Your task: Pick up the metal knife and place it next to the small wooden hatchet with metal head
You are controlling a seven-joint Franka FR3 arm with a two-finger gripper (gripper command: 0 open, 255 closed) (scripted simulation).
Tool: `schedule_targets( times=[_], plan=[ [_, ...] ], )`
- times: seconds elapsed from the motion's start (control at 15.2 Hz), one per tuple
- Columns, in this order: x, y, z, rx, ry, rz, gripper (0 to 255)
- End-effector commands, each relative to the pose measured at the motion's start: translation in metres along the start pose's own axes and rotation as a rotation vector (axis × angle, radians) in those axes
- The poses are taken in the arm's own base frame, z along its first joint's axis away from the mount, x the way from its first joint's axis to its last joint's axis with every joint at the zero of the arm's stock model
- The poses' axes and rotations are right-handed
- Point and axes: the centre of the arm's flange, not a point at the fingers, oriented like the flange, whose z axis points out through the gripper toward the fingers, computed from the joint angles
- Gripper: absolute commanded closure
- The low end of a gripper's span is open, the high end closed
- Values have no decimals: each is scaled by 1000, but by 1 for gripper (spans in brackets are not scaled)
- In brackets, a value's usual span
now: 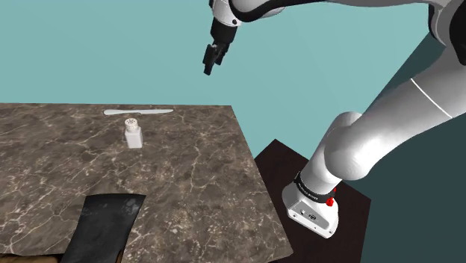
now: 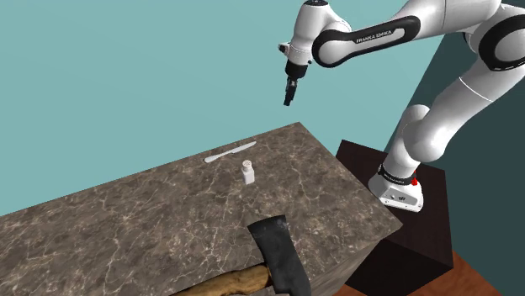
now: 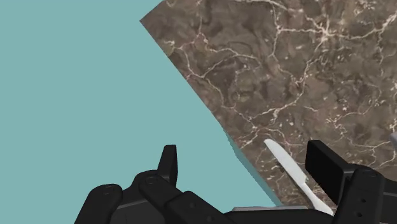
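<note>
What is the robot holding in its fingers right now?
Nothing. The gripper hangs in the air, fingers apart and empty; the white knife lies flat on the table, untouched.

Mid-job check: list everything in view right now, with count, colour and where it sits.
Knife: one, white, lying flat near the table's far edge.
Shaker: one, white, upright just in front of the knife.
Hatchet: one, dark head on a brown wooden handle, at the table's near edge.
Table: one, brown marbled top.
Stand: one, dark box, beside the table.
Arm: one, white, rising from the stand.
Gripper: one, black, open and empty, raised above the table near the knife.
</note>
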Motion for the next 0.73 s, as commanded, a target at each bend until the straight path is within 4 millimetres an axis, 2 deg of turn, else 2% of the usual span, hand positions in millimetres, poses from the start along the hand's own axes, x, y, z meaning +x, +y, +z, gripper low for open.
schedule_targets(
  times=[0.0,0.66],
  plan=[
    [20,-9,17,5,8,-49,0],
    [102,-66,95,27,42,-288,0]
  ],
)
